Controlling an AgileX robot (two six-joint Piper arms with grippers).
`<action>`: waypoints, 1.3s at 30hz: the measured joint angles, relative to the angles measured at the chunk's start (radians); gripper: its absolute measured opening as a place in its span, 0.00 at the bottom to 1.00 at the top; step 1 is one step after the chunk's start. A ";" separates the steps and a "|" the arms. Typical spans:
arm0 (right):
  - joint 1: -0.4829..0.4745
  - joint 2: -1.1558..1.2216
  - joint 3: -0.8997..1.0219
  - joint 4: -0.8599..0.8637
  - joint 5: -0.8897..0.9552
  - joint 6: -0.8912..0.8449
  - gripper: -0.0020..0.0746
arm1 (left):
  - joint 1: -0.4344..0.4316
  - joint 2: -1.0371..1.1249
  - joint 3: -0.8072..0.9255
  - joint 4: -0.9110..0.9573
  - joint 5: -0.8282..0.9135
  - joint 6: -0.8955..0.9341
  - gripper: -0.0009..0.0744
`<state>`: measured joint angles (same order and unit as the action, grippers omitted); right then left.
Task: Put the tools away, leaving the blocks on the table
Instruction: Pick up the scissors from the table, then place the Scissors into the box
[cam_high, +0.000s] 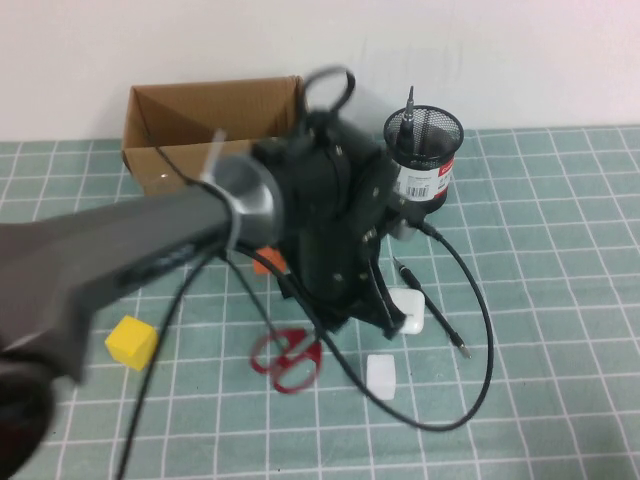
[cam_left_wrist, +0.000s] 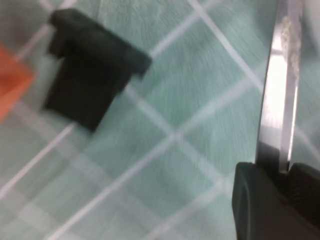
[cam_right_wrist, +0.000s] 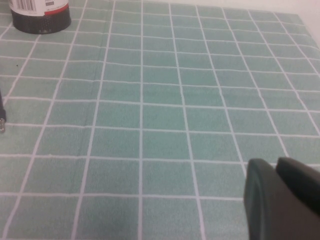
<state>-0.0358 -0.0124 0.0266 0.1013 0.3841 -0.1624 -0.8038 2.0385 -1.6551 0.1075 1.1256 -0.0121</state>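
One tool stands in the mesh cup (cam_high: 424, 135); my left gripper (cam_left_wrist: 272, 172) pinches the scissors' blade (cam_left_wrist: 279, 90), my right gripper (cam_right_wrist: 282, 200) rests pressed together, and the pointed tool (cam_high: 430, 305) remains.

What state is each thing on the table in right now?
left tool, above the mat, shut on the blade of the red-handled scissors
right tool, shut, empty, low over the mat
red-handled scissors, held by the blade
cardboard box, open
mesh cup, upright, something pointed standing inside
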 joint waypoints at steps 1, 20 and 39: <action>0.000 0.000 0.000 0.000 0.000 0.000 0.02 | -0.005 -0.031 0.000 0.022 0.031 0.034 0.12; 0.000 0.000 0.000 0.000 0.000 0.000 0.02 | 0.217 -0.185 -0.016 0.573 -0.337 0.566 0.12; 0.000 0.000 0.000 0.000 0.000 0.000 0.02 | 0.326 -0.030 -0.022 0.708 -0.600 0.583 0.12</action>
<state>-0.0358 -0.0124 0.0266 0.1013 0.3841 -0.1624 -0.4776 2.0087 -1.6766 0.8158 0.5259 0.5712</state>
